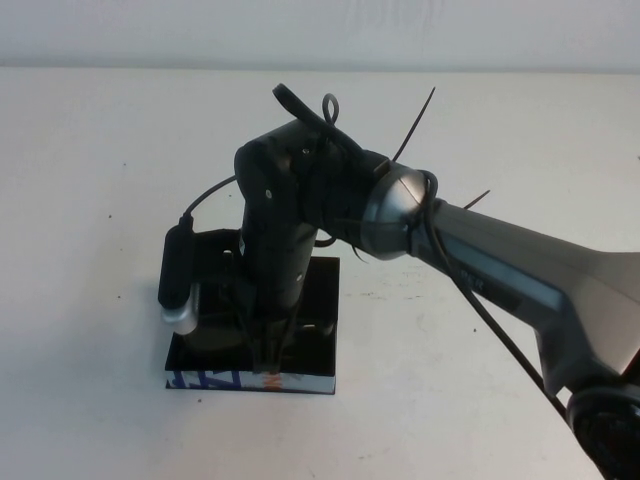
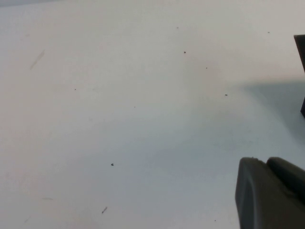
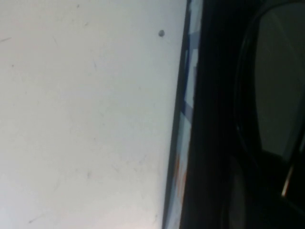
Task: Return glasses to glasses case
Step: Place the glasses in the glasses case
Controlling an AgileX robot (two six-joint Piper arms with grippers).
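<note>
High view showed the right gripper lowered into the open glasses case, presumably to seat the glasses, whose lens lay inside the case; its grasp could not be determined. Left gripper hovered over bare table, state indeterminate.

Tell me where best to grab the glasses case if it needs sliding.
Probably by its two short side walls, coming straight down. The glasses case lies flat and open, its long printed front facing the robot. The right claw is low inside it; the left claw hangs over bare table.
</note>
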